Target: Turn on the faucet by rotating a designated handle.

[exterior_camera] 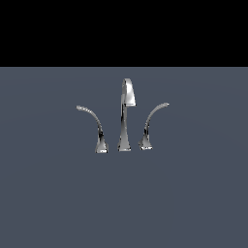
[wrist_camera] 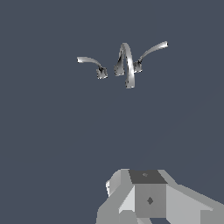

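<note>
The faucet [exterior_camera: 125, 116] is a small chrome three-piece set standing on a flat grey-blue surface, its tall central spout bent over at the head. The handle [exterior_camera: 92, 118] is the thin arched lever on the exterior view's left, rising from a narrow pointed base. In the wrist view the faucet [wrist_camera: 126, 63] and the handle [wrist_camera: 91, 62] appear small and far off. Only the grey body of my gripper [wrist_camera: 148, 197] shows, at the edge of the wrist view and well away from the faucet. Its fingers are out of sight. The exterior view shows no gripper.
A mirror-image lever [exterior_camera: 152, 121] with a similar narrow, pointed base stands on the other side of the spout, also visible in the wrist view as the lever [wrist_camera: 151, 51]. The grey-blue surface [exterior_camera: 124, 203] spreads around the set, with a black band behind it.
</note>
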`<move>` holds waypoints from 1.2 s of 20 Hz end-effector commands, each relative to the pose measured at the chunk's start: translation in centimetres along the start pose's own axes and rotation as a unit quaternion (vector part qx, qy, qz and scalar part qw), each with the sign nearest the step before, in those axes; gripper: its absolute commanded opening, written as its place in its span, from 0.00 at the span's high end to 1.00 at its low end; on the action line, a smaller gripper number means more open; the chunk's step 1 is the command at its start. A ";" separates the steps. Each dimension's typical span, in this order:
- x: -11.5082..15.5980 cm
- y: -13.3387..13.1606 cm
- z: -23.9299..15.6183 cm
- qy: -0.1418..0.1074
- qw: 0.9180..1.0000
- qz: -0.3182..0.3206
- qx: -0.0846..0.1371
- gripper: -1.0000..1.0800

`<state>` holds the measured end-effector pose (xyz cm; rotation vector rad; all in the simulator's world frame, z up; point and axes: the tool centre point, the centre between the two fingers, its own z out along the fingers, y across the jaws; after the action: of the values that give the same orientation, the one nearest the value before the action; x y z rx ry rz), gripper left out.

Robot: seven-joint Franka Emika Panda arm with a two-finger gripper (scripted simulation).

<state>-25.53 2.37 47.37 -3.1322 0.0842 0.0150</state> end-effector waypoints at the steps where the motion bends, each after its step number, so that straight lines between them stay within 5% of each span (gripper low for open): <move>1: 0.3 -0.7 0.7 0.000 1.000 0.017 0.000 1.00; 12: 2.7 -4.7 5.5 0.001 0.992 0.126 0.001 1.00; 24: 6.8 -8.8 11.3 0.001 0.967 0.254 0.002 1.00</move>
<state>-18.91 10.47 36.83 -3.0216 0.8263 0.0139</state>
